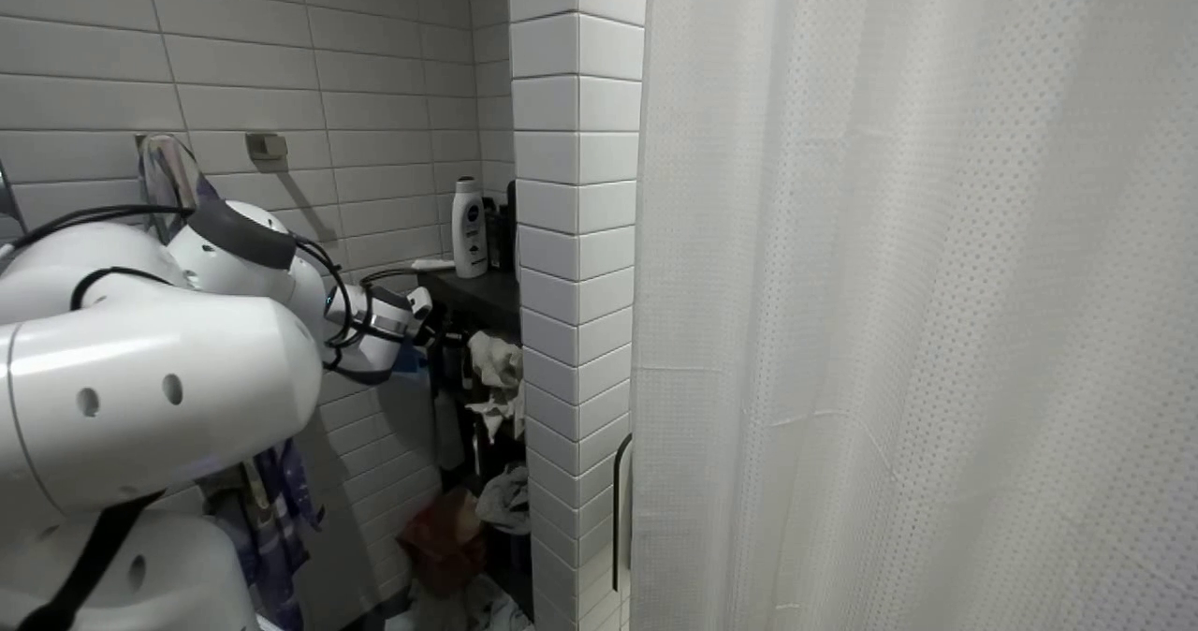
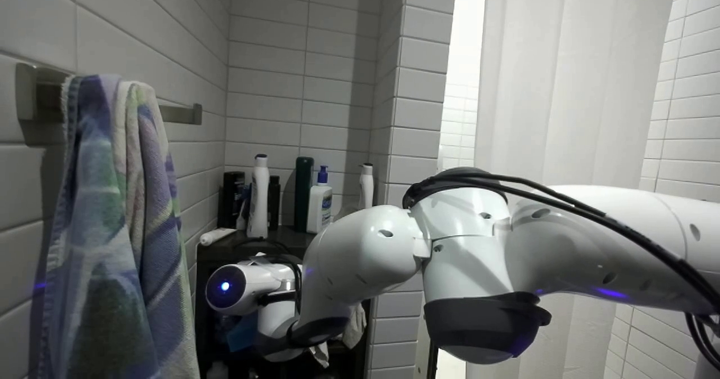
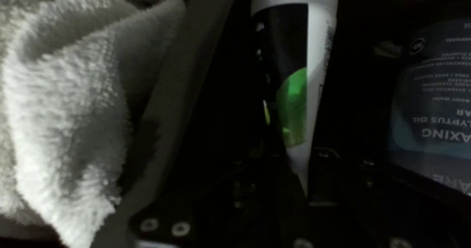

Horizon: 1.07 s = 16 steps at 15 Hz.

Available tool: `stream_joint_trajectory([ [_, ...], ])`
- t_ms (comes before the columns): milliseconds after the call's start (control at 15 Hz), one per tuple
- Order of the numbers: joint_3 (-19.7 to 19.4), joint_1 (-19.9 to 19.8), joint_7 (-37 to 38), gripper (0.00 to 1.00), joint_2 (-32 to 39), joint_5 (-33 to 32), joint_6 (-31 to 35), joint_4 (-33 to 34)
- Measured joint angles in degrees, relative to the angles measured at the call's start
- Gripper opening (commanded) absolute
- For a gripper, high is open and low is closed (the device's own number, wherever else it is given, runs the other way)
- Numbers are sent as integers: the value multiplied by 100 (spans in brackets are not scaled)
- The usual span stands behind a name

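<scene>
My gripper (image 3: 298, 163) is shut on the flat, narrow end of a black, white and green tube (image 3: 294, 104) in the wrist view. The tube's wide white end points away from the fingers. The fingers are dark and hard to make out. A bottle with a dark blue label (image 3: 434, 112) stands close to the right, its print upside down. A fluffy whitish cloth (image 3: 70, 93) hangs at the left, beyond a grey upright edge (image 3: 184, 82). In an exterior view the gripper (image 1: 427, 330) is at the dark shelf, just below its top. The arm hides the gripper in an exterior view.
A dark shelf unit (image 1: 482, 296) carries a white bottle (image 1: 470, 233), a green bottle (image 2: 302, 193), a pump bottle (image 2: 320, 204) and a white tube (image 2: 216, 236) on top. A tiled pillar (image 1: 578, 285), shower curtain (image 1: 917, 294) and hanging towel (image 2: 118, 227) flank the arm.
</scene>
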Motion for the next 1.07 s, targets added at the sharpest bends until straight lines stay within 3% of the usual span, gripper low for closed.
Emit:
stream_joint_trajectory([
  [267, 284, -277, 1, 3, 0, -305, -16, 225],
  [600, 367, -434, 83, 3, 0, -645, -93, 455],
  [667, 367, -452, 122, 36, 1, -716, -114, 492],
  [733, 367, -465, 152, 12, 1, -759, -124, 519],
  [1000, 367, -486, 155, 36, 2, -782, -136, 581],
  [1067, 367, -486, 155, 36, 2, -782, -141, 584],
])
